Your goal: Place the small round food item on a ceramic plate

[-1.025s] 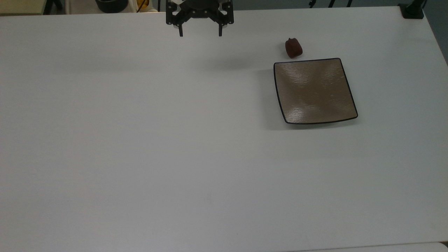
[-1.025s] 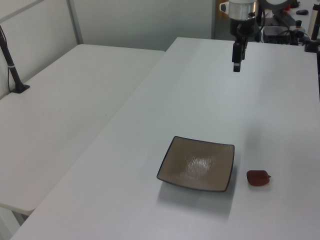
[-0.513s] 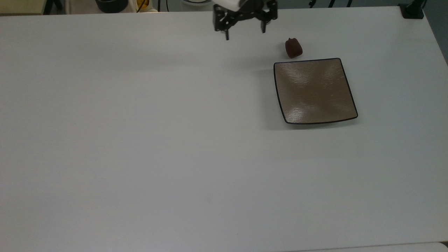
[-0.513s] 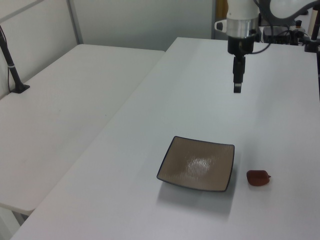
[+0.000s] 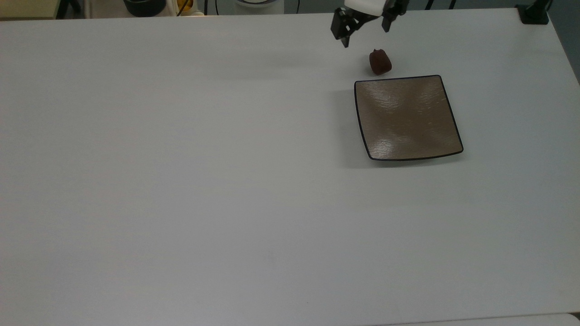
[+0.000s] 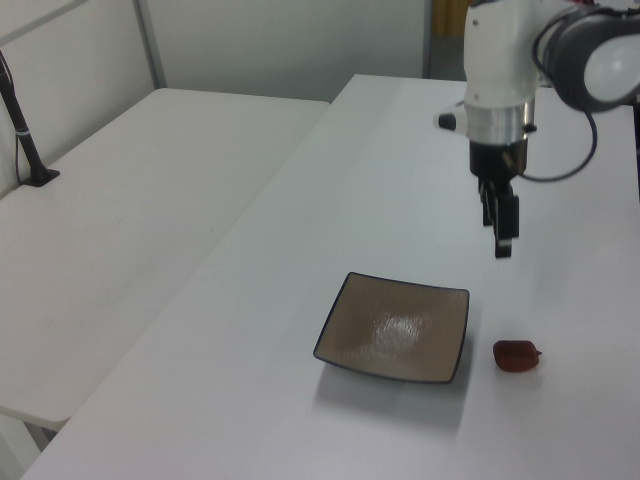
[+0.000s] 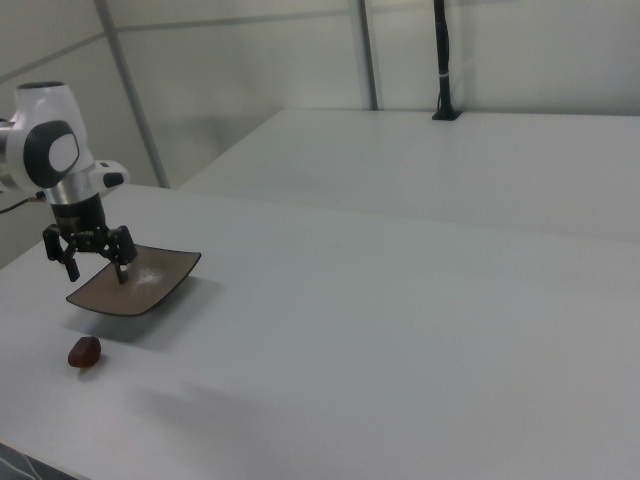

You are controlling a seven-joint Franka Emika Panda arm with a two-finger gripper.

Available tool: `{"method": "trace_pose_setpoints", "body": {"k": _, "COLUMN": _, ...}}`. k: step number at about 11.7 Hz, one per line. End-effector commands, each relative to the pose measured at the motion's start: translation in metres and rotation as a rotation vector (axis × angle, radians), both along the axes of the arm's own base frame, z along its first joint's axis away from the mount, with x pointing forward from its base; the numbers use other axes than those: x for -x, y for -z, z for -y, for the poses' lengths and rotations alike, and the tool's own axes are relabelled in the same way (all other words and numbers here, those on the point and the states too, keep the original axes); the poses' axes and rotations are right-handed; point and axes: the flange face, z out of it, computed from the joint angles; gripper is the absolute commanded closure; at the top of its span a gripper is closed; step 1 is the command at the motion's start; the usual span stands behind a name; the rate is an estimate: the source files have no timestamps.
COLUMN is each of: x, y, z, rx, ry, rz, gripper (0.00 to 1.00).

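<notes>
Gripper (image 5: 366,32) hangs above table, fingers spread, empty; small round food item (image 5: 379,62) lies just below it in the top view, untouched. Ceramic plate (image 5: 407,117) sits beyond the item, bare; approach, grasp, lift & placing all left, I'd judge.

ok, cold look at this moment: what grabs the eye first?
On the bare white table, the square brown ceramic plate stands out, toward the top view's right. The small round food item lies on the table just off the plate's far left corner in the top view, not on it. The gripper hangs open near the item, holding nothing.
</notes>
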Motion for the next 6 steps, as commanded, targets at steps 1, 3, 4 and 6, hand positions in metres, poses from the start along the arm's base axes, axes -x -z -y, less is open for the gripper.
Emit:
{"method": "trace_pose_setpoints", "body": {"k": 1, "x": 0.027, "y": 0.043, "z": -0.038, "rx": -0.021, "ry": -0.006, "rz": -0.010, "gripper": 0.00}}
{"method": "trace_pose_setpoints", "body": {"k": 3, "x": 0.047, "y": 0.077, "z": -0.071, "rx": -0.011, "ry": -0.045, "rz": -0.042, "gripper": 0.00}}
{"method": "trace_pose_setpoints", "body": {"k": 4, "x": 0.049, "y": 0.093, "z": -0.081, "rx": -0.018, "ry": -0.049, "rz": -0.052, "gripper": 0.00}}
{"method": "trace_pose_setpoints", "body": {"k": 6, "x": 0.049, "y": 0.118, "z": -0.086, "rx": -0.009, "ry": -0.065, "rz": -0.071, "gripper": 0.00}}
